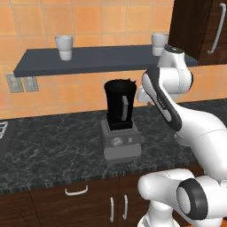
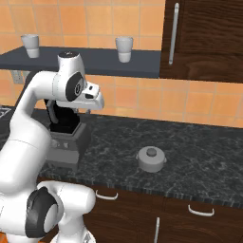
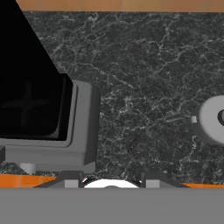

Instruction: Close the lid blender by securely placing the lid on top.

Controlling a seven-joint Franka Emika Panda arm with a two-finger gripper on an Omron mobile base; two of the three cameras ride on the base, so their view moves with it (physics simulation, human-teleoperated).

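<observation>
The blender [image 1: 119,111] stands on the dark marble counter, its black jar open at the top above a boxy grey base with a dial. It also appears in the right base view [image 2: 64,123]. From above, the hand view looks into the jar [image 3: 26,105]. The lid [image 2: 152,159], round and grey with a knob, lies on the counter to the blender's right, and its edge reaches into the hand view [image 3: 212,119]. My gripper [image 3: 111,183] hovers above the counter between blender and lid, open and holding nothing. The hand [image 2: 93,100] sits level with the jar's rim.
A dark shelf [image 1: 88,60] runs above the blender, carrying two white cups [image 1: 64,47] [image 1: 159,43]. A dark wall cabinet [image 2: 204,38] hangs at the right. Wall outlets [image 1: 17,83] sit at the left. My own arm crosses in front of the blender in the right base view.
</observation>
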